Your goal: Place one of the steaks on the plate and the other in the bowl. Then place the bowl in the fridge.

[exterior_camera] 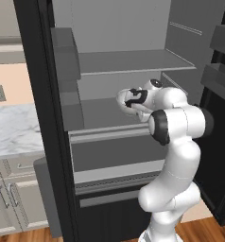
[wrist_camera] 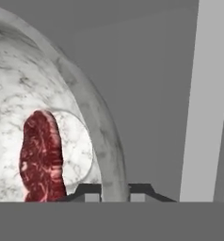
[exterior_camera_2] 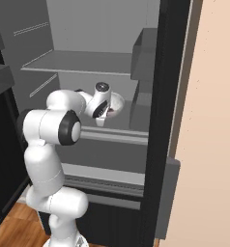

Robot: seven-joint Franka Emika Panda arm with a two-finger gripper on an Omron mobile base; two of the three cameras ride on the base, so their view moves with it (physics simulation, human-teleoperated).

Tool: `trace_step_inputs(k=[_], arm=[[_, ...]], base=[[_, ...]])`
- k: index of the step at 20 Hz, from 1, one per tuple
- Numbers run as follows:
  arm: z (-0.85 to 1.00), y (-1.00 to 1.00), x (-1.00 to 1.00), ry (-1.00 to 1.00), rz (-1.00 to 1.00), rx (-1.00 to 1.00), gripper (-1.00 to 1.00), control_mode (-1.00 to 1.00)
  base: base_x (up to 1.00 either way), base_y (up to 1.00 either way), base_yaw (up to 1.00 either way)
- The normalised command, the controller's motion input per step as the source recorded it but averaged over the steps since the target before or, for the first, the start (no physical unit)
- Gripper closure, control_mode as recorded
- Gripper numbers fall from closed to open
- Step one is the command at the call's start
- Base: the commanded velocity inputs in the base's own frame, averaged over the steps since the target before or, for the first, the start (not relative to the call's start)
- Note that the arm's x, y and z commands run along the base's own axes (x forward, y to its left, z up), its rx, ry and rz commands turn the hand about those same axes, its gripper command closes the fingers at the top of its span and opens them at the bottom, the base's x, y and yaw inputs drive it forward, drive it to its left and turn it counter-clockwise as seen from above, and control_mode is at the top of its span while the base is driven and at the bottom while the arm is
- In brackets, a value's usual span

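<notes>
The speckled bowl (wrist_camera: 20,94) has one reddish steak (wrist_camera: 41,157) lying in its bottom. My gripper (wrist_camera: 115,192) is shut on the bowl's thin rim, one fingertip on each side of it. From the base I see the bowl (exterior_camera_2: 118,101) held inside the open black fridge (exterior_camera: 36,118), just above its middle shelf (exterior_camera: 102,116); whether it touches the shelf I cannot tell. The gripper (exterior_camera_2: 107,112) reaches in from the front, and the bowl (exterior_camera: 123,97) sits at the end of the hand. The plate and the other steak are out of view.
An upper shelf (exterior_camera: 133,61) spans the fridge above the bowl. Grey door bins (exterior_camera: 67,61) line the left side and the open right door (exterior_camera: 220,71) carries more bins. A marble counter (exterior_camera: 10,127) lies left of the fridge; a peach wall (exterior_camera_2: 213,120) stands at the right.
</notes>
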Motion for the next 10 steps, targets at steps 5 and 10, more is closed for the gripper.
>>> trace_step_inputs(k=[5,10], arm=[[0.02,0.0,0.0,-0.01,-0.01,-0.01,-1.0,-1.0],[0.49,0.0,-0.05,-0.15,-0.06,-0.01,-1.0,-1.0]], base=[[0.0,0.0,0.0],[0.0,0.0,0.0]])
